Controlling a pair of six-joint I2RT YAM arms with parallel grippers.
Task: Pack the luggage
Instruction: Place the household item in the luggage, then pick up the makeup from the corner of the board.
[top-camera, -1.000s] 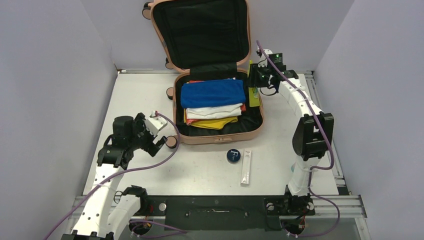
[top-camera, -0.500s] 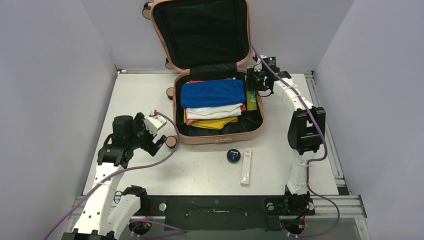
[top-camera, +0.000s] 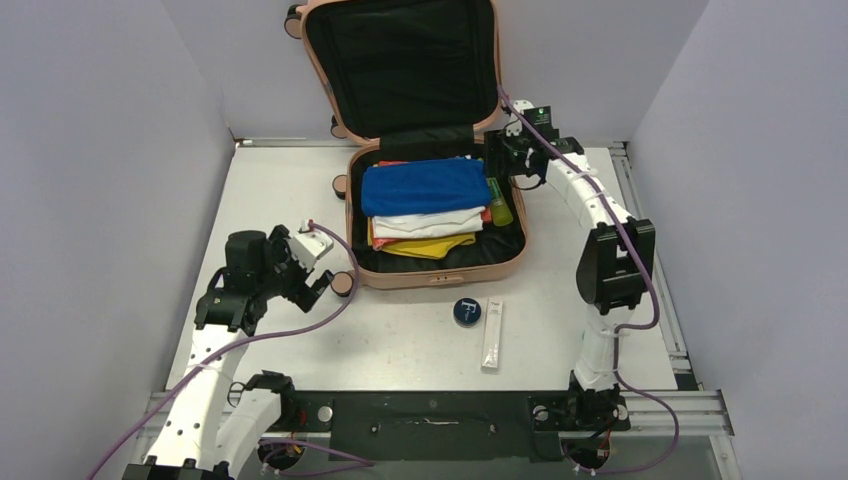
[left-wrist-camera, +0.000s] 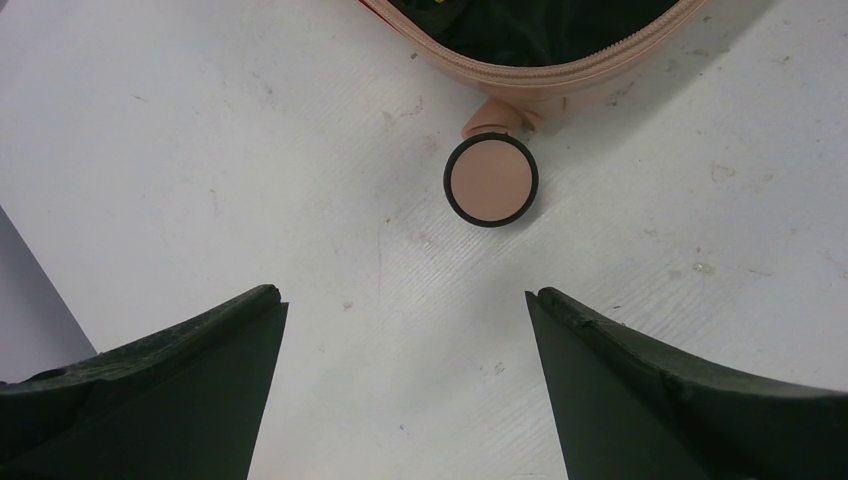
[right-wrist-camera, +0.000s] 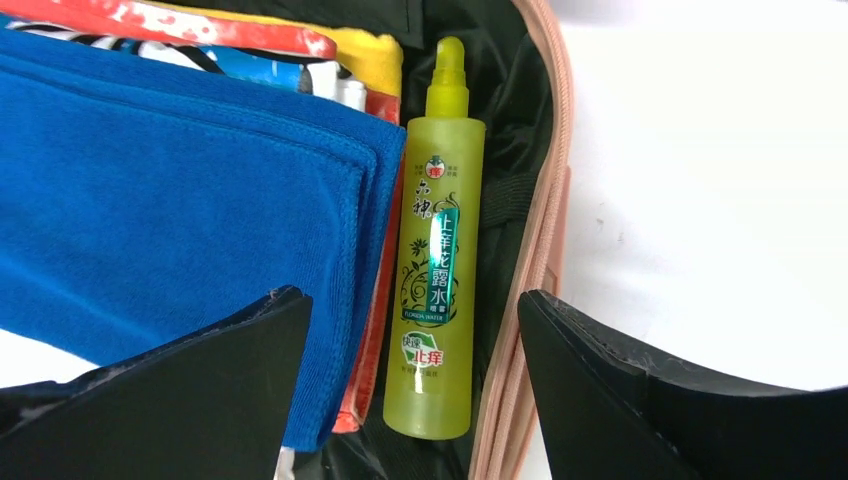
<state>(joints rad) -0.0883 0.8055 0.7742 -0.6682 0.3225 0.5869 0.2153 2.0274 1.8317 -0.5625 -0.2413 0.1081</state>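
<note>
The luggage (top-camera: 440, 275), a peach-pink suitcase, lies open with its black-lined lid (top-camera: 400, 60) propped against the back wall. Inside is a stack of folded clothes with a blue towel (top-camera: 425, 186) on top. A yellow-green spray bottle (top-camera: 499, 206) lies in the gap between the clothes and the right wall. My right gripper (top-camera: 497, 163) hovers just above it, open, with the bottle (right-wrist-camera: 437, 250) free between the spread fingers (right-wrist-camera: 412, 297). My left gripper (top-camera: 322, 280) is open over the table (left-wrist-camera: 403, 295), just short of a suitcase wheel (left-wrist-camera: 491, 180).
A round dark-blue tin (top-camera: 467, 312) and a white tube (top-camera: 492, 336) lie on the table in front of the suitcase. Grey walls close in the left, right and back sides.
The right gripper opened over the suitcase and released the bottle. The bottle now lies inside, beside the clothes. The left arm has not moved.
</note>
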